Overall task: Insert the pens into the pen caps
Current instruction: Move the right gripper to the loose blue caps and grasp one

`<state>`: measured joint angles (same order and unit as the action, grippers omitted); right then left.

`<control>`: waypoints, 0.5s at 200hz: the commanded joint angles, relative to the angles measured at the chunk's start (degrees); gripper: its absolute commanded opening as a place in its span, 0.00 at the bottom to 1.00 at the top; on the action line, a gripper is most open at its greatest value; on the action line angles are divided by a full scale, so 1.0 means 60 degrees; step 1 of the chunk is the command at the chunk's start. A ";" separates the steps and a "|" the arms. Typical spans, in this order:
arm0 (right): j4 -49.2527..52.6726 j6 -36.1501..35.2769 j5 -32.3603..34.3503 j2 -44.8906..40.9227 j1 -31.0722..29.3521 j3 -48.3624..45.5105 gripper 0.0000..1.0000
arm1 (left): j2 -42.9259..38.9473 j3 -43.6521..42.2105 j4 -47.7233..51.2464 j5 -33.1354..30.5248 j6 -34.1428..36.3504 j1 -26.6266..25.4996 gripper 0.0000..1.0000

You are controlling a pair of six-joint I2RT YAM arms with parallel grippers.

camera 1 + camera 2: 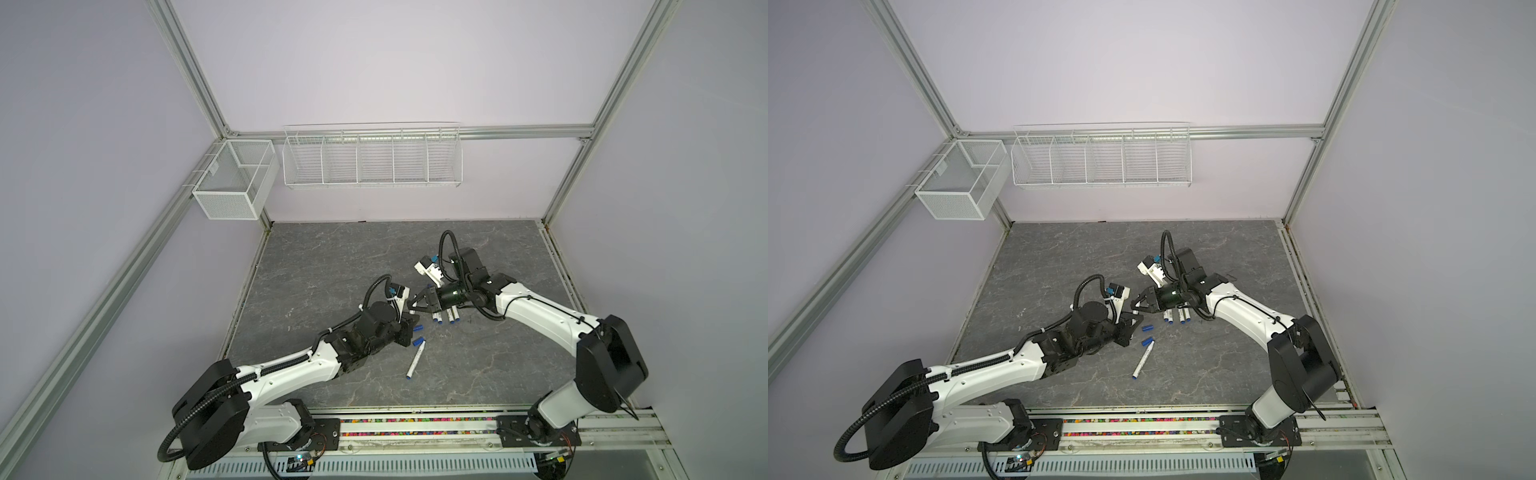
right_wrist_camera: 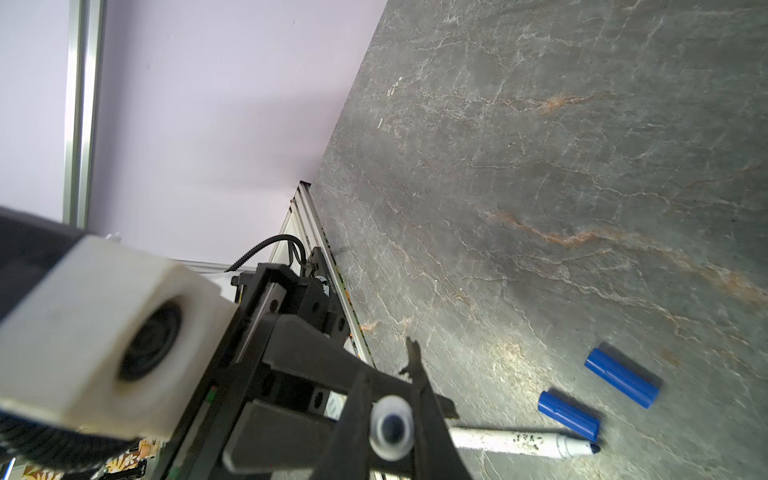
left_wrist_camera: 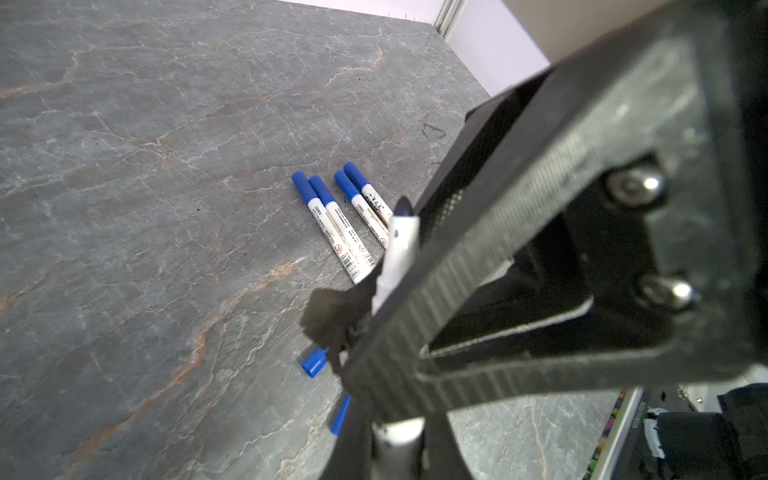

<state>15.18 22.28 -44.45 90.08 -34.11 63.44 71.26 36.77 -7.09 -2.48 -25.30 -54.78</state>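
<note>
An uncapped white pen (image 3: 398, 249) with a dark nib is held between both grippers. My left gripper (image 3: 395, 440) is shut on its barrel. My right gripper (image 2: 390, 415) is shut on the same pen (image 2: 390, 428) near the tip. In both top views the left gripper (image 1: 410, 324) and the right gripper (image 1: 414, 306) meet mid-table. Two loose blue pen caps (image 2: 621, 378) (image 2: 569, 415) lie beside another uncapped pen (image 2: 519, 442) on the table (image 1: 332, 270). Several capped pens (image 3: 332, 224) lie side by side, partly under my right gripper (image 1: 1136, 303).
A white wire rack (image 1: 372, 156) hangs on the back wall. A mesh basket (image 1: 232, 178) is fixed at the left corner. The arms' base rail (image 1: 415, 428) runs along the table's front edge.
</note>
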 commanded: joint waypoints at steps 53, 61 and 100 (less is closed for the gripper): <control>0.1631 -0.0533 0.1328 0.0170 0.0025 0.0067 0.49 | -0.0904 -0.0531 0.0895 -0.1344 -0.0779 0.0136 0.00; 0.1950 -0.0680 0.1721 0.0317 -0.0016 0.0103 0.50 | -0.1004 -0.0679 0.0999 -0.1680 -0.0978 0.0151 0.00; 0.3560 -0.1194 0.3254 0.1444 -0.0457 0.0677 0.50 | -0.1512 -0.1234 0.1134 -0.2482 -0.1594 0.0180 0.00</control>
<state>27.20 18.92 -32.56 94.54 -34.89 65.06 64.23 31.14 -1.48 -12.36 -31.29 -54.00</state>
